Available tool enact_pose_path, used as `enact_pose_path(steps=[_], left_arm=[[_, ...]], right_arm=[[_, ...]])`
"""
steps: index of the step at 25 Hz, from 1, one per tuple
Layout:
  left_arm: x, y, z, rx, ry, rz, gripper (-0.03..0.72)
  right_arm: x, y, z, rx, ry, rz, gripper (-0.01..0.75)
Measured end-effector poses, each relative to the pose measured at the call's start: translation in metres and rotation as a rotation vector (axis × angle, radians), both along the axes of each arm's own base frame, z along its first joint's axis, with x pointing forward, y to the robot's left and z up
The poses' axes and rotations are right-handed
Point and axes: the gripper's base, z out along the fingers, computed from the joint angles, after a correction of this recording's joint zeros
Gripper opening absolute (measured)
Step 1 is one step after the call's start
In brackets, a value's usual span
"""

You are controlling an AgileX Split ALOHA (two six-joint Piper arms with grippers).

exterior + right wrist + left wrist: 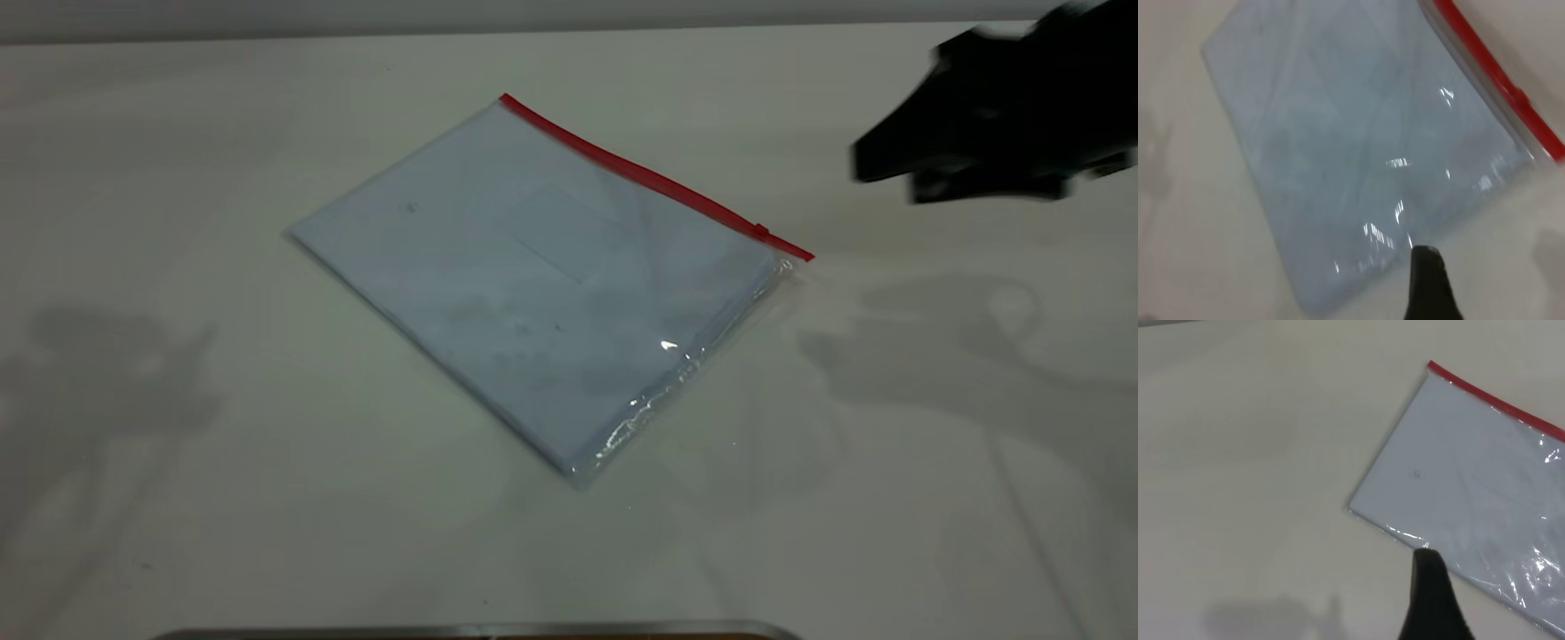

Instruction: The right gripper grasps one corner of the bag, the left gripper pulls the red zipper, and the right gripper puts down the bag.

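Two arms are in play, yet neither touches the bag (542, 284), which lies flat and slanted on the pale counter (178, 498) with nothing lifted. The red zipper (653, 178) runs along its far long edge, and the small slider tab (762, 230) sits close to the end nearest the right arm, so the corner of the bag (794, 260) just beside that tab looks like the natural place to pinch: holding there would anchor the strip while the slider is drawn away along it.

The right pincer (876, 169) hangs above the counter, off to the side of that corner and well apart from it, tips pointing toward the bag. It is smeared in the exterior view, and whether its jaws are parted or closed I cannot tell; it carries nothing. In the right wrist view only one black tip (1429, 283) shows, over the bag's near side seam.

The left pincer (1431, 600) is out of the exterior view; the left wrist view shows a single tip hovering near the bag's long edge opposite the zipper, away from the slider. Its state cannot be judged either.

The grasp is probably not yet begun.
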Motion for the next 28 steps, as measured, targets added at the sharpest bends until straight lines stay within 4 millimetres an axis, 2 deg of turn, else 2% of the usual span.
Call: enact_pose_path(steps=[6, 9, 14, 18, 22, 28], left_arm=[[0.010, 0.000, -0.007, 0.003, 0.018, -0.001, 0.546], [0.011, 0.001, -0.007, 0.005, 0.013, 0.000, 0.546], [0.012, 0.001, -0.006, 0.006, 0.011, -0.001, 0.546], [0.012, 0.001, -0.006, 0.007, 0.010, -0.001, 0.546], [0.012, 0.001, -0.006, 0.008, 0.004, 0.001, 0.546], [0.012, 0.001, -0.006, 0.011, 0.003, -0.001, 0.546]], right_arm=[[0.036, 0.007, -0.060, 0.105, 0.050, 0.032, 0.535], [0.044, -0.001, -0.079, 0.113, 0.067, 0.011, 0.535], [0.049, -0.018, -0.094, 0.106, 0.082, -0.013, 0.535], [0.046, -0.016, -0.107, 0.136, 0.102, -0.018, 0.535], [0.045, -0.009, -0.116, 0.174, 0.109, -0.003, 0.535], [0.058, 0.016, -0.124, 0.177, 0.082, 0.065, 0.535]])
